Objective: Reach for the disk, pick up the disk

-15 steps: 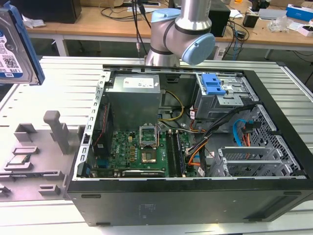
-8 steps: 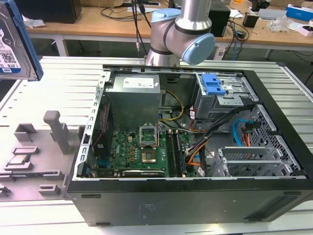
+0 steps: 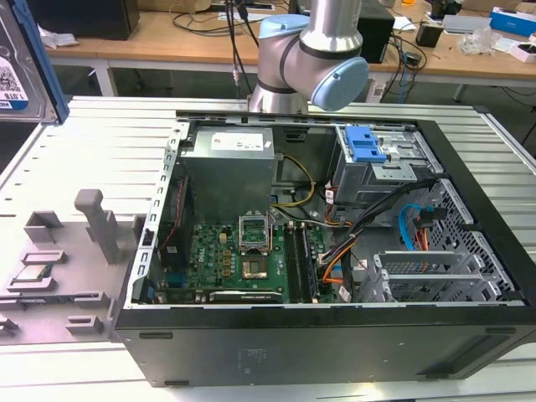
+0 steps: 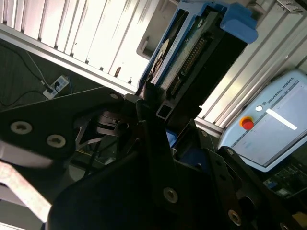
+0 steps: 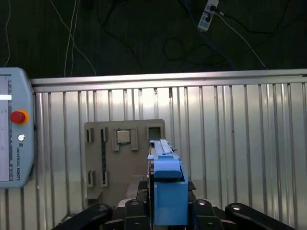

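Note:
The disk (image 3: 18, 67) is up in the air at the exterior view's far left, a silver drive with a white-and-blue label in a blue caddy. It is seen edge-on in both wrist views, as the disk (image 5: 166, 184) with its blue caddy tab and as the disk (image 4: 192, 52) showing its connector edge. My gripper (image 5: 165, 213) is shut on it, with black fingers (image 5: 134, 211) pressed against its sides. In the second wrist view the gripper (image 4: 160, 112) clamps the disk's lower end. The disk hangs high above the ribbed metal table (image 5: 230, 143).
An open computer case (image 3: 327, 335) lies on the table, with motherboard (image 3: 243, 260), power supply (image 3: 230, 163) and blue-latched drive cage (image 3: 366, 146). A grey fixture plate (image 3: 59, 268) with slots lies left of it, also the plate (image 5: 122, 153) below the disk. A teach pendant (image 5: 14, 134) rests nearby.

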`<state>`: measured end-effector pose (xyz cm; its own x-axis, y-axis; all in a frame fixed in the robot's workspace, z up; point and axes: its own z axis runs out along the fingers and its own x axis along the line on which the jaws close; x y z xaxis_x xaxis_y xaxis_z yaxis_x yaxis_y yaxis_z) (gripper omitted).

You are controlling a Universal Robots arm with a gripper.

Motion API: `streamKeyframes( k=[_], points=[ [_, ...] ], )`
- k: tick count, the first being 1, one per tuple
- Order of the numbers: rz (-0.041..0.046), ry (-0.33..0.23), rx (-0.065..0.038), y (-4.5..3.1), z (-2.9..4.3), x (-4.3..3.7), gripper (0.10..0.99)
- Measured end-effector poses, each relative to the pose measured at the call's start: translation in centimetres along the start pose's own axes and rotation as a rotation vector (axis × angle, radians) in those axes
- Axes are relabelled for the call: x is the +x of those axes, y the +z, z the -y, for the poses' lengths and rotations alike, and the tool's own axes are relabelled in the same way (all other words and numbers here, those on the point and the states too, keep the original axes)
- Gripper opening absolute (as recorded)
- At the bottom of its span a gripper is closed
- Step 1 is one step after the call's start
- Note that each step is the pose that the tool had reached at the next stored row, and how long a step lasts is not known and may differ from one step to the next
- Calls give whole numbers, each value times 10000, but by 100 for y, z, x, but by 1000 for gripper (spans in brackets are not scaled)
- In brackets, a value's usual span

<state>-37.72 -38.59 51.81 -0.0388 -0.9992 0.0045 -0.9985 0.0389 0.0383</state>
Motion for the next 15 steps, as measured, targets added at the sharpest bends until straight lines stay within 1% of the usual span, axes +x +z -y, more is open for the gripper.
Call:
streamKeyframes(
  k=[3, 5, 6, 10, 11, 13, 14, 15],
  points=[
    [2, 0, 1, -47, -2, 0, 369],
    [181, -9, -6, -48, -1, 2, 369],
    [231, -9, -8, -48, -1, 0, 369],
    [233, -9, -8, -48, -1, 0, 369],
    [233, -10, -8, -49, 12, 1, 369],
    [233, -9, -9, -51, 49, -1, 369],
    [233, -9, -10, -53, 104, -4, 369],
    [233, -8, -11, -54, 142, -6, 369]
  ],
)
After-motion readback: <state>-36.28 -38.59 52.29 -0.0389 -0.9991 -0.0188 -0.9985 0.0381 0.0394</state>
